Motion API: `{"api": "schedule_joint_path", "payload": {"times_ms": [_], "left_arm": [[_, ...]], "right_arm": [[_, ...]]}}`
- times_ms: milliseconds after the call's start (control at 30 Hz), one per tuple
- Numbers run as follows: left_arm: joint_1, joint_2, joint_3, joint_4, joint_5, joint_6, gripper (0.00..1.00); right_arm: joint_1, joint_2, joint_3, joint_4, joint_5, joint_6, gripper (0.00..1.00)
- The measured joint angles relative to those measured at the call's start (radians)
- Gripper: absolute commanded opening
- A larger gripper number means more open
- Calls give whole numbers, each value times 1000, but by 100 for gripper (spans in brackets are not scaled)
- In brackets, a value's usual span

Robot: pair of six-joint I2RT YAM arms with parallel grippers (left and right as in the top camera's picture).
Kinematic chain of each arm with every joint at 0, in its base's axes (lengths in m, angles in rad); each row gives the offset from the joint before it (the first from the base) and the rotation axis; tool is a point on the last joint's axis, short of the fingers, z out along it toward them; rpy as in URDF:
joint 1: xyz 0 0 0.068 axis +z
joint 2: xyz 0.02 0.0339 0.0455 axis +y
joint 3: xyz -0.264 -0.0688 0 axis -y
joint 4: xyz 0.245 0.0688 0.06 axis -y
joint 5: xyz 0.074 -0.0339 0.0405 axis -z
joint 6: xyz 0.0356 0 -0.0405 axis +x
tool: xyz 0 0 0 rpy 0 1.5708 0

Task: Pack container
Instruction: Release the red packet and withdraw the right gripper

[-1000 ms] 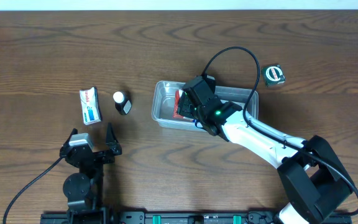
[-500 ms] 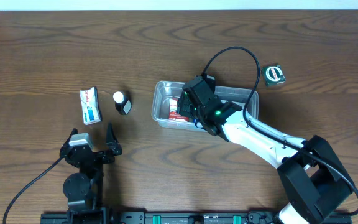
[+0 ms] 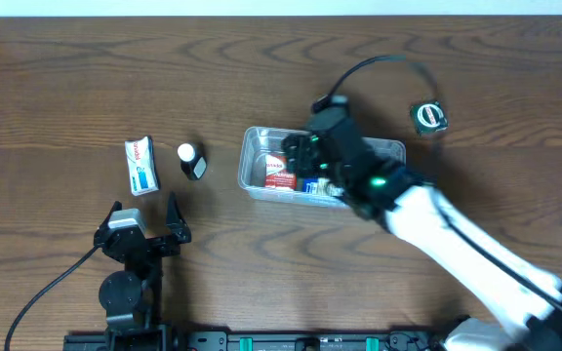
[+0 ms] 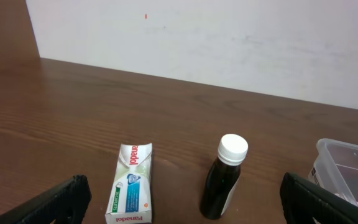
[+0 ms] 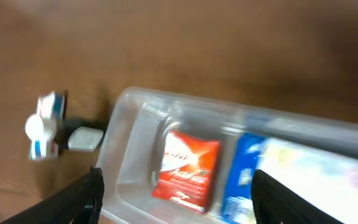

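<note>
The container is a clear tub in the middle of the table, also visible in the right wrist view and at the right edge of the left wrist view. A red packet lies in its left part, beside a blue box. Just above them hangs my right gripper, open, with nothing between its fingers. My left gripper rests open near the front edge, holding nothing.
A white Panadol box and a dark bottle with a white cap lie left of the container. A green boxy object sits at the back right.
My right gripper has opened and let go of the red packet, which now lies in the container. The right arm has pulled up and to the right, blurred. The left arm has not moved.
</note>
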Motion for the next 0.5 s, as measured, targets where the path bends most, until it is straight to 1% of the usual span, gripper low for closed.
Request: {"api": "schedule_joint_path", "payload": {"times_ms": [100, 267, 400, 500], "left_arm": [[0, 0, 0, 0, 0, 0, 98], [0, 0, 0, 0, 0, 0, 98], [0, 0, 0, 0, 0, 0, 98], [0, 0, 0, 0, 0, 0, 98]], "right_arm": [[-106, -61, 94, -164, 31, -56, 72], [-352, -48, 288, -384, 55, -164, 72], [-518, 0, 402, -434, 41, -249, 71], [-606, 42, 429, -434, 9, -301, 70]]}}
